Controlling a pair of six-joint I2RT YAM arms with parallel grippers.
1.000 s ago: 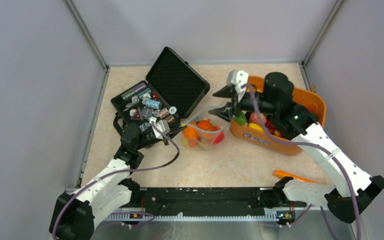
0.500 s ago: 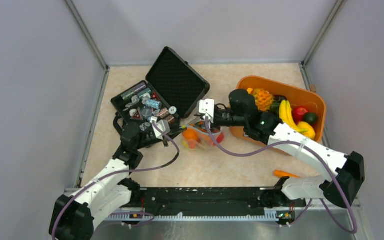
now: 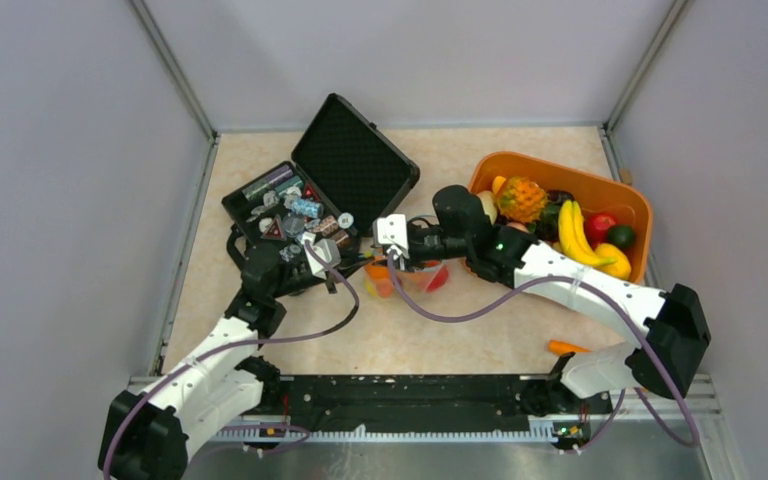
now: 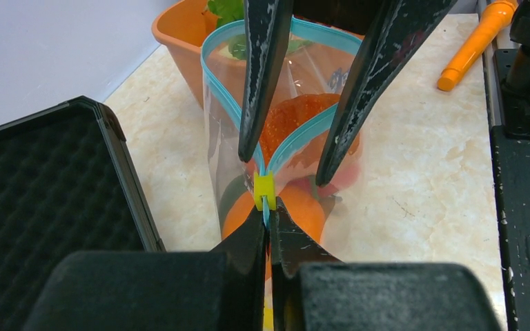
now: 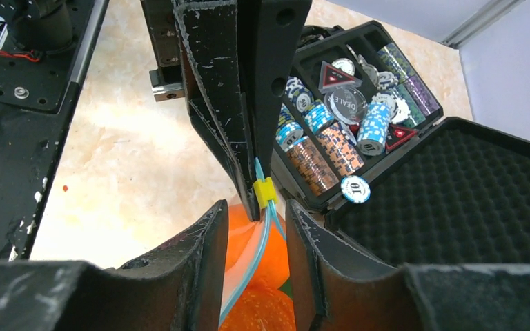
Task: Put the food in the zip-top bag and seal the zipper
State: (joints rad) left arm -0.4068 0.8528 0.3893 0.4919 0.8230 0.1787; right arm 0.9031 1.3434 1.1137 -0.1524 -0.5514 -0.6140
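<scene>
Left tool [image 4: 269,219], right tool [image 5: 255,210], one zipper [image 4: 302,134]

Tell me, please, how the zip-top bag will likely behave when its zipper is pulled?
Probably floppy: the zip-top bag shows clear film bowing between its zipper rails. Likely to drag along, since only the left gripper pins one end. The food inside looks light, anchoring little.

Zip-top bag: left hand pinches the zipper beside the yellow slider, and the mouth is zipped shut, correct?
No: the left wrist view shows the zip-top bag's mouth gaping open beyond the yellow slider; the left hand does pinch the zipper.
</scene>
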